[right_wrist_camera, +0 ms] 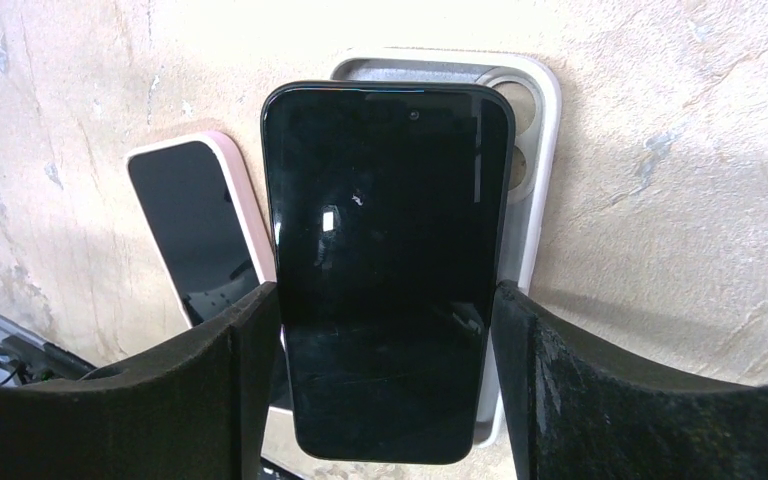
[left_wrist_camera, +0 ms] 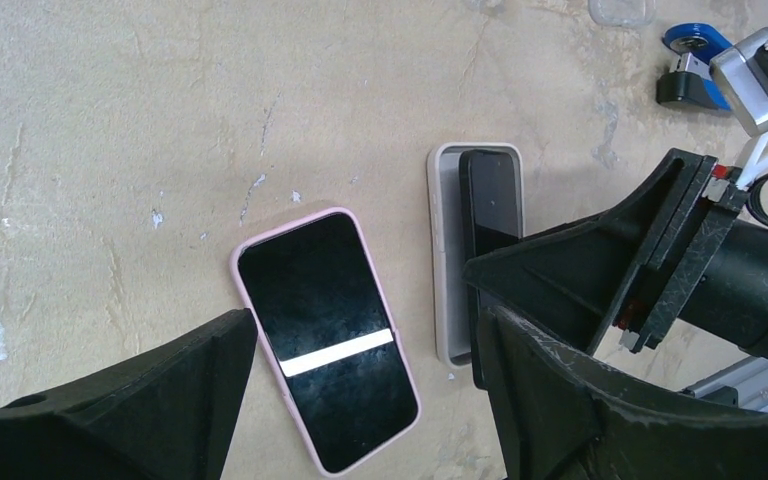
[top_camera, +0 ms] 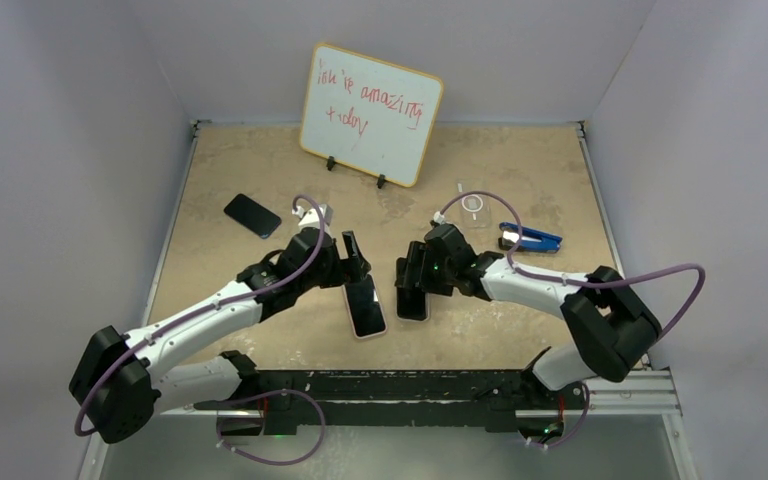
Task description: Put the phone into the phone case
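Observation:
My right gripper (right_wrist_camera: 385, 335) is opening around a black phone (right_wrist_camera: 385, 230), its fingers on both long edges. The phone is tilted over an open grey-white phone case (right_wrist_camera: 532, 130) that lies flat on the table. In the top view the phone (top_camera: 412, 300) is under the right gripper (top_camera: 415, 275). In the left wrist view the phone (left_wrist_camera: 490, 195) sits partly inside the case (left_wrist_camera: 445, 260). My left gripper (left_wrist_camera: 365, 335) is open and empty above a phone in a pink case (left_wrist_camera: 325, 340), which lies to the left of the grey case. The left gripper also shows in the top view (top_camera: 355, 258).
A bare dark phone (top_camera: 253, 215) lies at the back left. A whiteboard (top_camera: 370, 112) stands at the back. A clear case (top_camera: 473, 207) and a blue tool (top_camera: 530, 238) lie behind the right arm. The pink-cased phone (top_camera: 365, 307) is close beside the grey case.

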